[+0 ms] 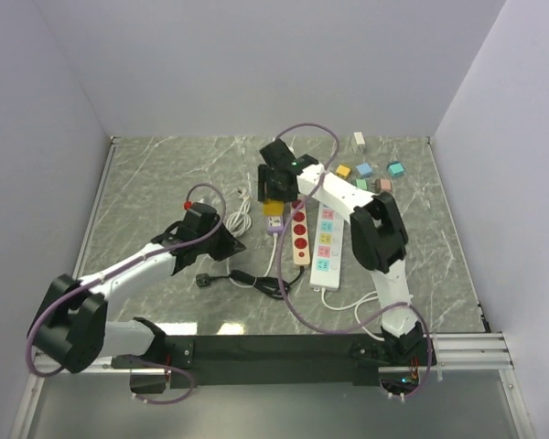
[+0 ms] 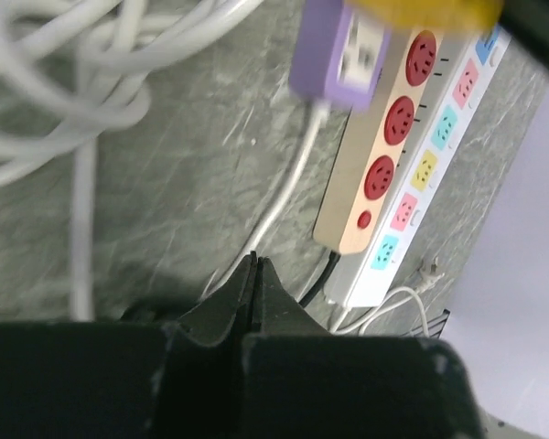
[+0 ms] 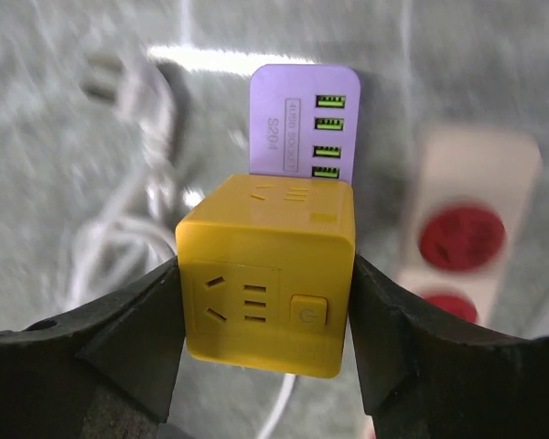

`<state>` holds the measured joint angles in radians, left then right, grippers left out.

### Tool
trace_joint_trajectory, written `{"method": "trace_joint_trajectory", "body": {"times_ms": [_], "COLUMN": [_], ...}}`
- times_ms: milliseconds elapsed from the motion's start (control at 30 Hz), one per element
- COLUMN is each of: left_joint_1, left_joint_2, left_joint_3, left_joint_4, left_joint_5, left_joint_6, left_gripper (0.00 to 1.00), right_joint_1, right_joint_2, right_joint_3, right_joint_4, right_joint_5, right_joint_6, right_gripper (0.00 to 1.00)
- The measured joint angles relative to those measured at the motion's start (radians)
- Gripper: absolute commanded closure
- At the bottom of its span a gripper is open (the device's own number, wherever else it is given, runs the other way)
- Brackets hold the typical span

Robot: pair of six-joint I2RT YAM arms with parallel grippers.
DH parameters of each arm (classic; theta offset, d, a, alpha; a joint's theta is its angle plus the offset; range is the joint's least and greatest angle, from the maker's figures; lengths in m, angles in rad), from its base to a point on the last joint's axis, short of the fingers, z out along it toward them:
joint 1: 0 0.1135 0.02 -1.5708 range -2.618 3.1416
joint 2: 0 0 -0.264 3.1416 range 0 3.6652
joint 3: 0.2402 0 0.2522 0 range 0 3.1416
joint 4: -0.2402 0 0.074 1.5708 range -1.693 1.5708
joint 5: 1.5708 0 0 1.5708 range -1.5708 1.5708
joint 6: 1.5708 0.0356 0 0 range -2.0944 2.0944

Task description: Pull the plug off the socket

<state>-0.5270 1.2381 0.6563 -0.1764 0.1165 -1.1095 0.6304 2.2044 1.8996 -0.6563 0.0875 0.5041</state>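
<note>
The top view looks down from behind the bases over the whole counter. The camera on the right end effector sits close, the yellow cube adapter filling its middle, the purple power strip just beyond. The camera on the left end effector (held well above the counter) faces that same strip.

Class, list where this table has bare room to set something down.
Free: the far-left corner of the table, and the stretch right of the white power strip, below the coloured blocks. Crowded: the centre, where the right claw grips the yellow cube beside coiled white cable.
</note>
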Motion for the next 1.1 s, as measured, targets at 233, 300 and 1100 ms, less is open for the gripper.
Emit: {"method": "trace_joint_trajectory", "body": {"times_ms": [233, 300, 1100], "left_joint_1": [-0.043, -0.065, -0.093], "left_joint_2": [0.192, 0.249, 0.537], "left_joint_3": [0.092, 0.113, 0.175], "left_joint_4": [0.104, 0.149, 0.419], "left_joint_5": [0.028, 0.04, 0.128], "left_joint_6": [-0.002, -0.004, -0.097], "left_gripper": [1.0, 1.0, 1.0], "right_joint_1": [0.007, 0.015, 0.03], "right_joint_2": [-0.185, -0.219, -0.185], "right_joint_3": [-0.266, -0.314, -0.233], "right_joint_4": [-0.005, 0.001, -0.111], "right_joint_5": [-0.032, -0.049, -0.066], "right_joint_6": [0.073, 0.105, 0.218], "right_gripper": [1.0, 1.0, 1.0]}}
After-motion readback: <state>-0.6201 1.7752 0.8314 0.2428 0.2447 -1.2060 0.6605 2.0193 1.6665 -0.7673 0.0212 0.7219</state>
